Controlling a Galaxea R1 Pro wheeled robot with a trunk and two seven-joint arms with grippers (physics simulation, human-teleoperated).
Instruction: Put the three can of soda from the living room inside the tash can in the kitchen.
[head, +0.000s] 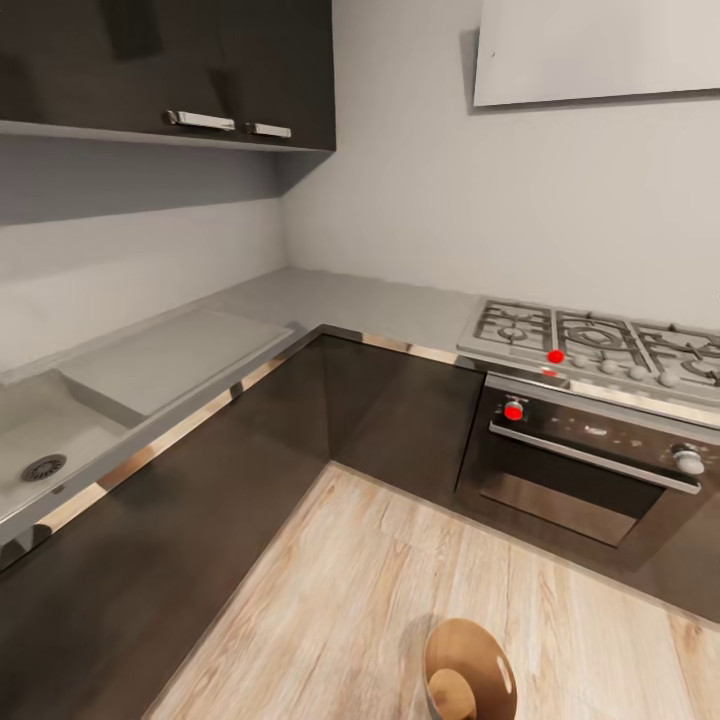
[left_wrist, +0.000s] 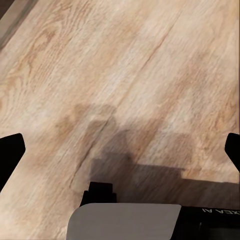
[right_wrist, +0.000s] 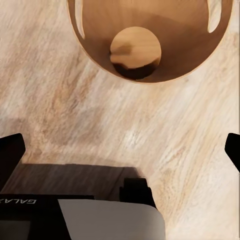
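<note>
From your head view you face the inner corner of the kitchen (head: 400, 300). A grey counter (head: 330, 305) wraps the corner, with a sink (head: 45, 450) at about 9 o'clock and a gas hob (head: 600, 345) over a black oven (head: 590, 465) at about 3 o'clock. Dark upper cabinets (head: 170, 65) hang at 11 o'clock. The dark base cabinets (head: 250, 470) bound a wedge of pale wood floor (head: 400, 590) that widens toward you. At 6 o'clock, on that floor and cut by the picture's lower edge, stands the tash can (head: 468, 670), its brown inside facing up; the floor around it is open on all visible sides.

Your left wrist view gives you plank floor (left_wrist: 120, 75) with the arm's shadow across it, and a dark strip of cabinet base in one corner. The left gripper (left_wrist: 120, 150) has its two black fingertips (left_wrist: 10, 150) at opposite edges of the picture, spread wide apart with nothing between them.

Your right wrist view shows what the left one does not: the tash can's (right_wrist: 150, 40) open mouth, seen from above, with the round brown bottom visible deep inside and a slot in each side of the wall. The right gripper (right_wrist: 120, 150) also has its fingertips (right_wrist: 10, 152) wide apart and empty. The bin lies ahead of the fingers, roughly centred between them, with a band of bare floor (right_wrist: 100, 125) between its rim and the fingertips.
</note>
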